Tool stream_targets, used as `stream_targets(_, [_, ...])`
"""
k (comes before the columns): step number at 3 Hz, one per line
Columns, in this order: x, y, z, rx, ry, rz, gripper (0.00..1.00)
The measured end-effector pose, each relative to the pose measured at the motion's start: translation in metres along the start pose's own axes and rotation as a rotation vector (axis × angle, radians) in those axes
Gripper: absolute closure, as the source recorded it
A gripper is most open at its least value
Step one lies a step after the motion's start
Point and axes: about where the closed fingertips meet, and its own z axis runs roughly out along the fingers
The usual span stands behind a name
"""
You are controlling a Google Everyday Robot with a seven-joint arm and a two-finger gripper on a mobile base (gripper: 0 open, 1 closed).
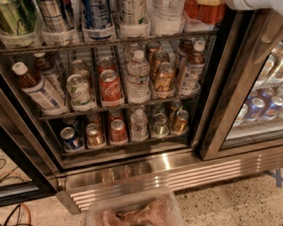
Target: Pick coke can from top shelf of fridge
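The fridge (217, 95) stands open in front of me, with black door frames. The top shelf (110, 43) is a dark wire rack near the top edge, and clear plastic cups (98, 32) along its front hold tall cans and bottles. A red coke can (110, 88) with white script stands upright one rack lower, in a lane between a green-white can (78, 90) and a water bottle (138, 77). I see a red can, likely a coke can, in the cups at the top right. My gripper is out of view. Only a white piece of the arm (256, 4) shows at the top right corner.
The lowest rack holds a blue can (70, 139), a gold-brown can (94, 135) and a red can (118, 131). Blue Pepsi cans (261, 108) sit behind the shut right glass door. A ribbed steel base (177, 174) runs below. A clear plastic tub (132, 212) lies on the floor.
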Motion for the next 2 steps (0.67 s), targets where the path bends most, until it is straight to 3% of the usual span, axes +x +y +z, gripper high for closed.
stream_targets(2, [0.015, 0.009, -0.011, -0.032, 0.053, 0.008, 1.0])
